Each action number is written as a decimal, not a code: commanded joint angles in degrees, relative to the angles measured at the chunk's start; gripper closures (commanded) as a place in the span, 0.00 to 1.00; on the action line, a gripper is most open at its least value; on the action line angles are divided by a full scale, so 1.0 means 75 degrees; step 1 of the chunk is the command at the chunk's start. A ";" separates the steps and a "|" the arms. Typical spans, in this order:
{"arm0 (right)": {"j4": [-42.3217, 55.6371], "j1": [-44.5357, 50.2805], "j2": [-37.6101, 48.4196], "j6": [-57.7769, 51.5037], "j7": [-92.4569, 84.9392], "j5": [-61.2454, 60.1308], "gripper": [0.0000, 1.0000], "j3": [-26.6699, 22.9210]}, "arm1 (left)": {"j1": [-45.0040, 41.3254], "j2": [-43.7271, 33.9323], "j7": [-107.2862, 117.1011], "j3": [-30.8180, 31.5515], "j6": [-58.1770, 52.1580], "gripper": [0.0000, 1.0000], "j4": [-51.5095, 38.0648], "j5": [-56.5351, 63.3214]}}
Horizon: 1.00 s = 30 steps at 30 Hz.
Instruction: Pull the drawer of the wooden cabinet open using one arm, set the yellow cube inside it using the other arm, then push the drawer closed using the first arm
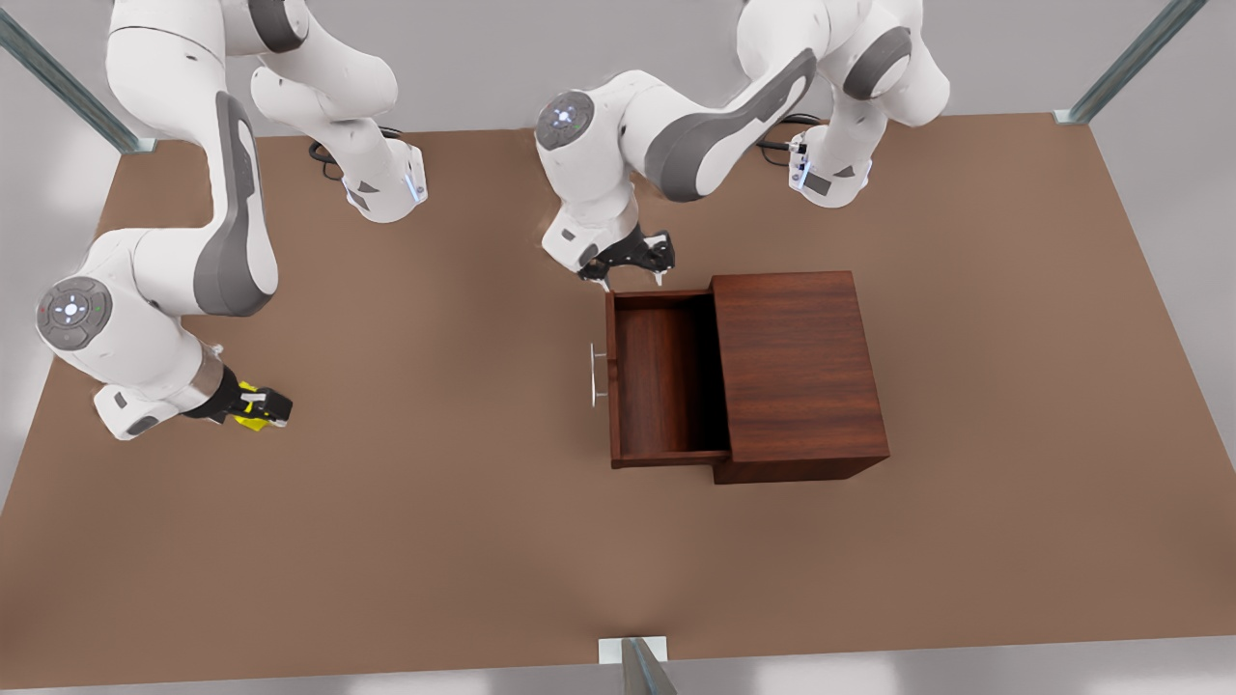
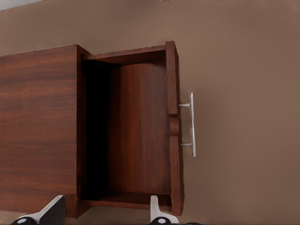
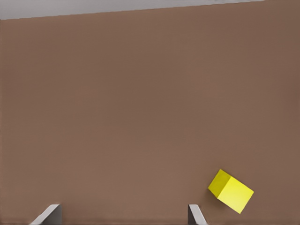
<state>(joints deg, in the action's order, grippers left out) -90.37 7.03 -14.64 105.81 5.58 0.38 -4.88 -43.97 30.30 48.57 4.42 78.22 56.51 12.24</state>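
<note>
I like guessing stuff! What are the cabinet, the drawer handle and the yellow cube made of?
The wooden cabinet looks like dark reddish wood: grain lines run across its top. The handle looks like shiny silver metal, a slim pale bar. The yellow cube is plain and matte, maybe plastic or painted wood; I can't tell.

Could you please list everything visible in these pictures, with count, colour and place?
table: one, brown, under everything
wooden cabinet: one, dark reddish-brown, towards the front view's right
drawer: one, same wood, pulled open, nothing inside
handle: one, silver bar, on the drawer's front
yellow cube: one, on the table at the front view's left, just outside one finger of the right pincer
left pincer: black with pale tips, open, beside the drawer's far corner
right pincer: black, open, at the cube
arms: two, white and grey, based at the table's far edge
</note>
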 commanded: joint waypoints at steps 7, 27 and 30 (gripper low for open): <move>-0.0978 0.0364 -0.0254 0.0561 0.1460 0.0500 0.00 -0.0006 | 0.4936 -0.2520 -0.8058 -0.0647 0.0657 0.00 0.3128 -0.2417; -0.3150 -0.2226 -0.0357 0.3282 0.1999 -0.0191 0.00 -0.0100 | 0.4972 -0.2493 -0.7835 -0.0683 0.1898 0.00 0.4512 -0.1960; -0.3513 -0.2460 -0.0334 0.3528 0.1823 0.0043 0.00 -0.0100 | 0.4972 -0.2505 -0.7835 -0.0683 0.1887 0.00 0.4571 -0.1960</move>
<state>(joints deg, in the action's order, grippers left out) -116.21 -10.88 -17.19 129.63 17.07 -0.59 -5.61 -6.68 11.58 1.05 -0.69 92.47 90.69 -2.36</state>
